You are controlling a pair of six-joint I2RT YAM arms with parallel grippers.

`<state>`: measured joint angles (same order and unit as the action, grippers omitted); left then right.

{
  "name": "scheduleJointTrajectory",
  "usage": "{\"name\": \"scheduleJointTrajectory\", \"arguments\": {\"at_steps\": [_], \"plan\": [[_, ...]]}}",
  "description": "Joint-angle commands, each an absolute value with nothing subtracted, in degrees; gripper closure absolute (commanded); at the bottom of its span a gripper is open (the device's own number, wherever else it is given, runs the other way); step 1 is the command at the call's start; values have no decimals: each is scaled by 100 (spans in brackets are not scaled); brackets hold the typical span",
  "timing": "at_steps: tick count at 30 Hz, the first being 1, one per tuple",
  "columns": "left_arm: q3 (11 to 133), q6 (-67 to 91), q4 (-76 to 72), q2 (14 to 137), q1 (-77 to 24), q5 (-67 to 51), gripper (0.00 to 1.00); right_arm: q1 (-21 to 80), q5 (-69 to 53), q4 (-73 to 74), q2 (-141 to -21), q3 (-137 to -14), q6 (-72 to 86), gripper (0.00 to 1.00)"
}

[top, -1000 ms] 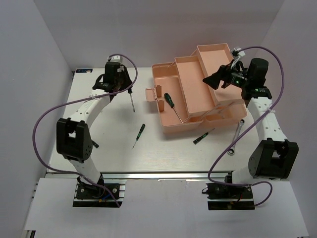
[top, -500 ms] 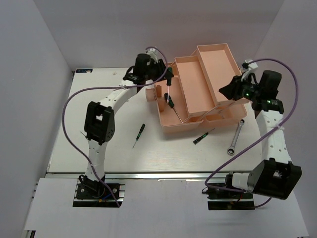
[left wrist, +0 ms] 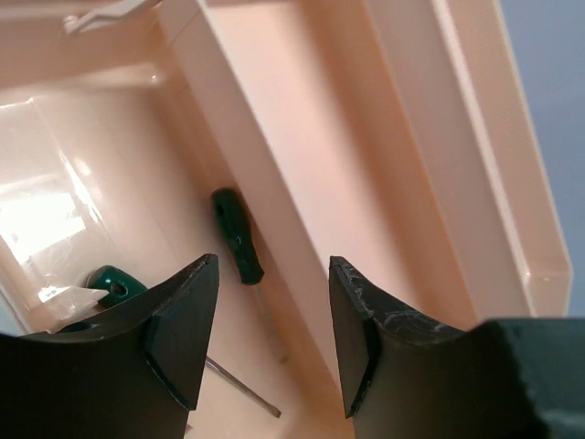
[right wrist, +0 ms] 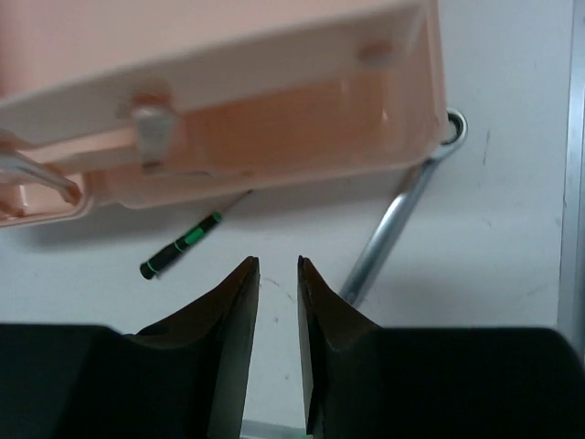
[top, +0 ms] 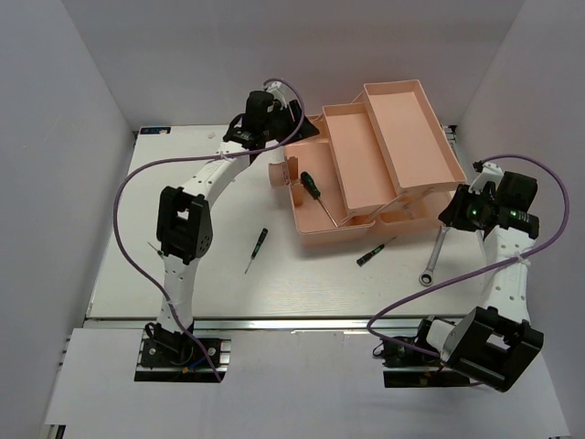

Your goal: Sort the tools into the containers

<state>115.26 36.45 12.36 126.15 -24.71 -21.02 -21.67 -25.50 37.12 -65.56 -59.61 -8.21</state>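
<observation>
L gripper (left wrist: 273,265) is hanging over the back-left part of the toolbox (top: 411,128), wrist cam looking down into the bottom compartment (left wrist: 55,146). Fingers are sitting wide apart, nothing between them.

2 drivers are lying on that compartment floor:
- dark-green-handled screwdriver (left wrist: 237,245) is resting right along the tray wall, directly under the finger gap
- green-handled screwdriver (left wrist: 113,283) is lying to its left, shaft running down-right; handles are apart, not touching

Top cam is only showing one of these clearly. Upper trays (top: 352,155) are standing swung open, stepped up and back.

R gripper (right wrist: 276,262) is hovering off the toolbox's right end, over the table (top: 210,293). Fingers are sitting nearly together w/ a narrow parallel gap, gripping nothing.

Wrench (right wrist: 391,229) is lying on the table just right of the R fingertips in the wrist view, ring end tucked at the toolbox corner. Can't tell if it's touching the box.

Green-banded screwdriver (right wrist: 179,256) is lying on the table just in front of the toolbox, left of the R fingers in the wrist view.

Loose screwdriver (top: 257,249) is lying on the table, well left of the toolbox front.
</observation>
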Motion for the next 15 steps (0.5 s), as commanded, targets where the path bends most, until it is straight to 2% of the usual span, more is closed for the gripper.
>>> {"name": "scheduleJointTrajectory", "arguments": {"at_steps": [1,4,6,7,8,9,12,15], "plan": [[11620,3507,1318,11823,-2452,-2145,39,-2276,-2118,4052,-6329,-5810,-888,71],[10638,3384,1179,10989,-2329,-1934,40,-2285,-1960,4078,-6267,-5520,-940,67],[9874,3305,968,10131,-2181,-1776,40,-2285,-1811,4113,-6267,-5223,-1036,61],[9104,3279,906,9829,-2127,-1645,40,-2285,-1776,4122,-6284,-5125,-1063,59],[8714,3244,870,9530,-2066,-1583,38,-2285,-1714,4113,-6284,-5037,-1090,57],[8345,3234,853,9240,-1944,-1521,33,-2285,-1662,4035,-6302,-4975,-1090,50],[7052,3217,922,8176,-1706,-1345,27,-2294,-1495,3937,-6608,-4974,-1134,45],[6058,3217,1028,7306,-1539,-1196,26,-2285,-1293,4078,-7012,-5168,-1160,43]]}}
